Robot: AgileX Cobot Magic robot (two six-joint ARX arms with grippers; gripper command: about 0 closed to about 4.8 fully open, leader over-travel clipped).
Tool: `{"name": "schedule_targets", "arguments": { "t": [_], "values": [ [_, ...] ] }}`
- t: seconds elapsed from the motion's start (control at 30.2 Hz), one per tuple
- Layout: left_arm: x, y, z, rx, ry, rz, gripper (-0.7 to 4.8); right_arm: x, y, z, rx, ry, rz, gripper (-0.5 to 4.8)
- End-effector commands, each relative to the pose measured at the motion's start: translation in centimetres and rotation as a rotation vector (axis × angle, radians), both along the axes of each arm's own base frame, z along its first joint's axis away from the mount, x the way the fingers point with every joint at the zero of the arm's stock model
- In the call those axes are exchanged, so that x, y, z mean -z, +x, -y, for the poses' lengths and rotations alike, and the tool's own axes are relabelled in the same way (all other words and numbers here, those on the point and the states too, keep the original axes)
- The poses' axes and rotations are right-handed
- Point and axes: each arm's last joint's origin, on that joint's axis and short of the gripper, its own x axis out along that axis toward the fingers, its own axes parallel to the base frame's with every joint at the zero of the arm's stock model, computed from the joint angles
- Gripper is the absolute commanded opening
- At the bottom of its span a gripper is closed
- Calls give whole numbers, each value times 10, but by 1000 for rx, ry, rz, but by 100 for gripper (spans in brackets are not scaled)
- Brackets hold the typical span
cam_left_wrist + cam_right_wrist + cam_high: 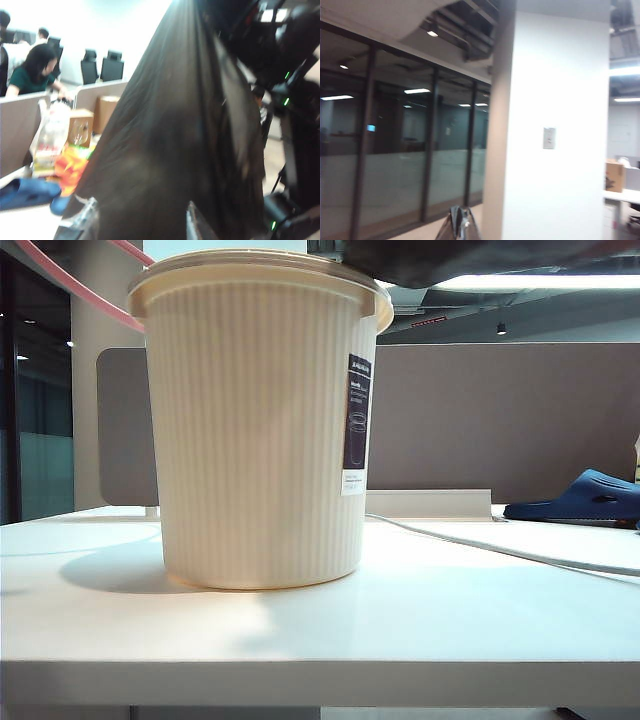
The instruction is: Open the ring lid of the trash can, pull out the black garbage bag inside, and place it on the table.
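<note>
Thin pink ring lid (pixel 75 285) arcs off the upper left, lifted away from the rim of the ribbed, tapered cream trash can (pixel 255 430) standing on the smooth white desk (pixel 420 620). The glossy, crinkled black garbage bag (pixel 180 140) hangs stretched just before the left gripper (pixel 140 225), fingers half open. The right gripper (pixel 460 222) is raised, fingers pressed together on a scrap of black plastic. A blue slipper (pixel 585 498) lies far right.

On my exterior feed:
- a cream-white ribbed plastic trash can (pixel 255 430), upright on the broad white table (pixel 420 625), its dark label facing right;
- a thin pink plastic ring lid (pixel 75 285), arcing off its upper left rim;
- a blue slipper (pixel 585 497), far right.
</note>
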Motion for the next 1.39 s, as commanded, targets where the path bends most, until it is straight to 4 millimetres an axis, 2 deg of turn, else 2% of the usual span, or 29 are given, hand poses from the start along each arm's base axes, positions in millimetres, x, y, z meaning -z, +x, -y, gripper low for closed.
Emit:
{"name": "schedule_targets", "arguments": {
  "t": [0.03, 0.17, 0.43, 0.63, 1.13, 1.39],
  "values": [
    [6, -3, -2, -18, 64, 17, 225, -2, -3, 8, 43, 6, 20, -5],
    [10, -3, -2, -18, 92, -13, 225, -2, 1, 17, 109, -3, 15, -5],
    [21, -1, -2, -56, 177, -15, 225, 6, 13, 21, 233, -101, -20, -5],
    [25, -1, -2, -56, 202, -30, 225, 14, 33, 19, 267, -138, -77, -5],
    [30, -1, -2, -63, 245, -6, 225, 39, 99, 27, 375, -195, -235, -5],
    [38, 2, 0, -59, 278, -13, 224, 61, 146, 22, 415, -233, -323, -5]
  ]
}}
